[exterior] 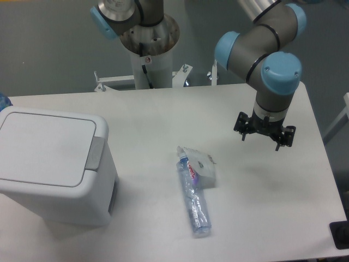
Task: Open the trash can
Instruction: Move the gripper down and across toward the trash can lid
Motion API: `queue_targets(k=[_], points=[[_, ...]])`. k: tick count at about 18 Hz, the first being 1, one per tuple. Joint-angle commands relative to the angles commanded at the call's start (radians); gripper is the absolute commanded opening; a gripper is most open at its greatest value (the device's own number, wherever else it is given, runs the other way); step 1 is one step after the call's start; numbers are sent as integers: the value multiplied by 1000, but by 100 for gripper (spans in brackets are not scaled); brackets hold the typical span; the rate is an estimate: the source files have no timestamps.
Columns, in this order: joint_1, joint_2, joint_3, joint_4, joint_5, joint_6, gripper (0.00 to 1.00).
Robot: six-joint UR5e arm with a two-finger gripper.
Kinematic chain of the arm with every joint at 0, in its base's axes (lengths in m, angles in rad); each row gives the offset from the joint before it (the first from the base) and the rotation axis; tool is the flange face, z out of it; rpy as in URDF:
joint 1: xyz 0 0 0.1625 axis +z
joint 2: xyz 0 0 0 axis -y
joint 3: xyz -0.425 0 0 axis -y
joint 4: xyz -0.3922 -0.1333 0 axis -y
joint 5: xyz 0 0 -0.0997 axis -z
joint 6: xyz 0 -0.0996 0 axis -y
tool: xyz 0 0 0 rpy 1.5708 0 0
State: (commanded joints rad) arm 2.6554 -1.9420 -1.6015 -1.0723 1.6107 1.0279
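Trash can cut off at left edge; pincer fingertips clear.

A: A white table is filling most of the view, with even light falling across it.

B: And a plain grey floor is showing beyond its far edge.
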Motion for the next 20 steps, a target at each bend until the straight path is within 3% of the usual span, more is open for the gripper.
queue_targets(k=[6,14,18,20], points=[[-29,9,9,0,-12,-94,100],[-41,9,64,-3,-31,-103,100],[-87,29,71,-9,-60,-283,100],[-86,46,78,-9,-151,-389,100]])
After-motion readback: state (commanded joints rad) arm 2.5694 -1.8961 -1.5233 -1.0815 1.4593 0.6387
